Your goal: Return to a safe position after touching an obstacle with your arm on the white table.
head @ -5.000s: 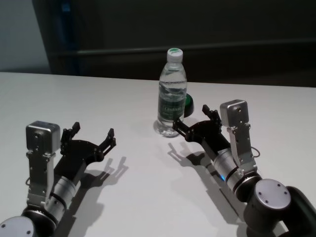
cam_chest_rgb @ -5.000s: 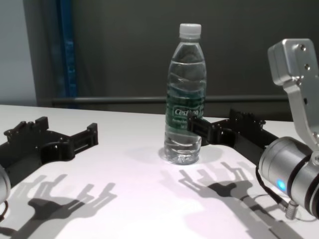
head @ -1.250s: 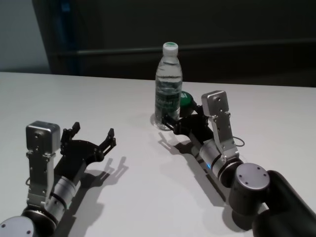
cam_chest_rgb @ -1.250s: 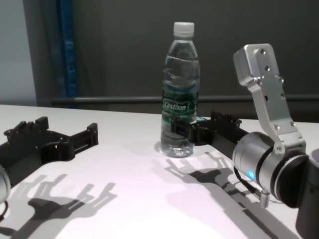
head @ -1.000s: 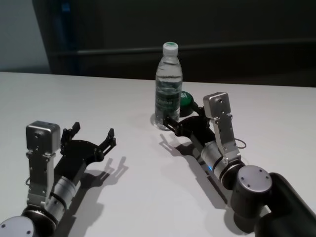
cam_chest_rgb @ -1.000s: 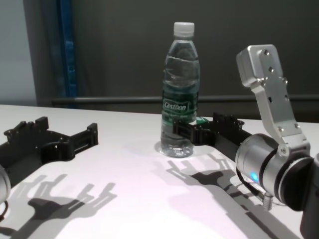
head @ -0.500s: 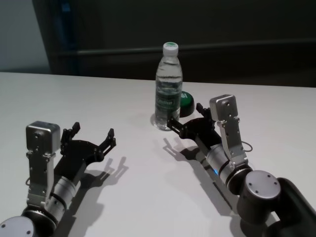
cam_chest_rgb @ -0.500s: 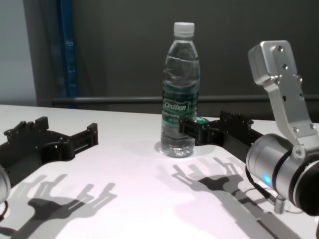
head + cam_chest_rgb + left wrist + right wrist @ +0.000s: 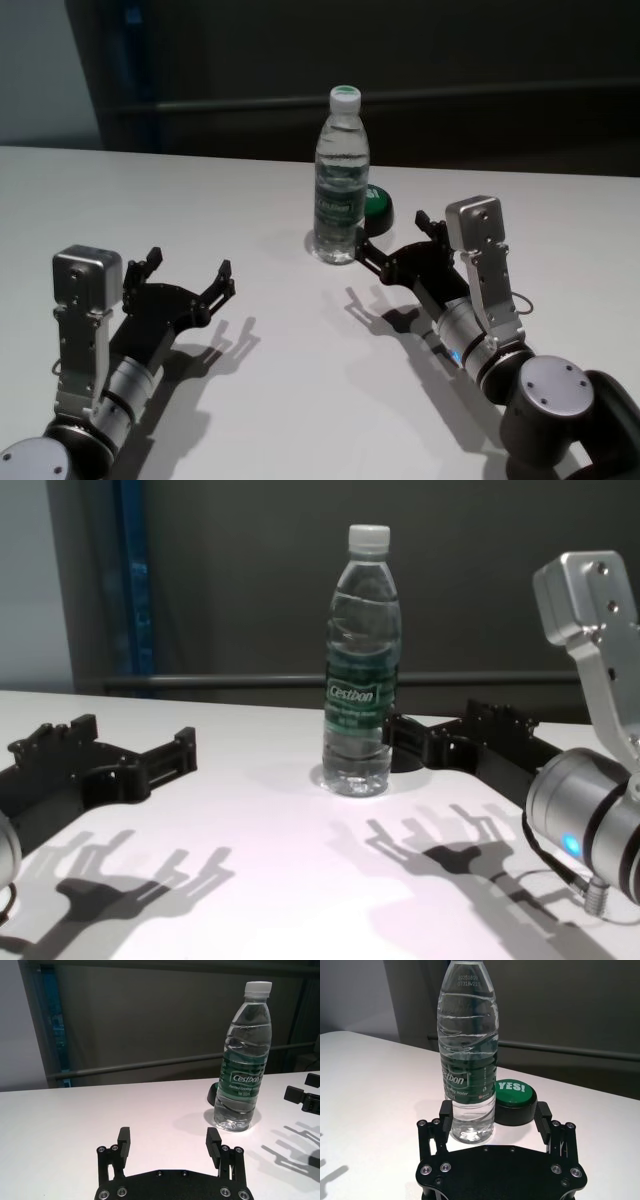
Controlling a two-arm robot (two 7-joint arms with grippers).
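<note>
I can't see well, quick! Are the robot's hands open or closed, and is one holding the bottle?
Left hand: open, empty, parked on the table's left side.
Right hand: open, holding nothing; the bottle stands free just beyond it.

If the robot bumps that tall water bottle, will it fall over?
Probably it could tip: the bottle is tall and stands on a narrow base. It looks nearly full, so it is likely heavy enough to slide rather than topple from a gentle, low nudge. Its clear, smooth plastic may be slippery for the open right pincer beside it.
</note>
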